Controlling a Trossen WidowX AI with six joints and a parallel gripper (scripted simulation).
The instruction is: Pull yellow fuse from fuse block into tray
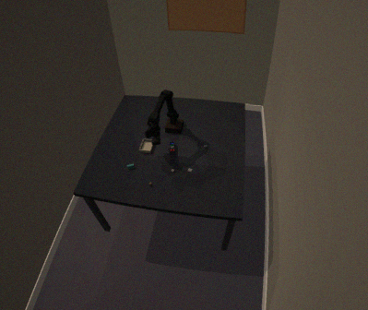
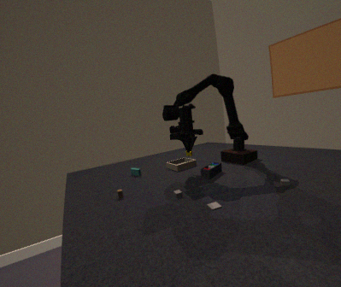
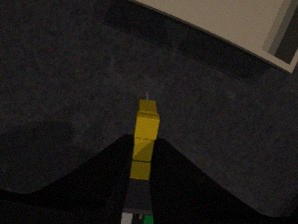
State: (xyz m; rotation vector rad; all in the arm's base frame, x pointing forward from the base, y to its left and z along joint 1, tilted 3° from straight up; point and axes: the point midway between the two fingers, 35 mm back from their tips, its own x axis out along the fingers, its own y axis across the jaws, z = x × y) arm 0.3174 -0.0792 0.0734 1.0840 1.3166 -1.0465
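Clenching the yellow fuse [image 3: 145, 137], our gripper [image 2: 188, 152] hangs just beside one tray [image 2: 180, 164] — nothing visible inside it. At centre frame, one block [image 2: 211, 169] sits apart; we cannot count its fuses.

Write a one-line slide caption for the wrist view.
Claw shut on the yellow fuse, carried above the dark table with the pale tray ahead, fuse not yet over it.
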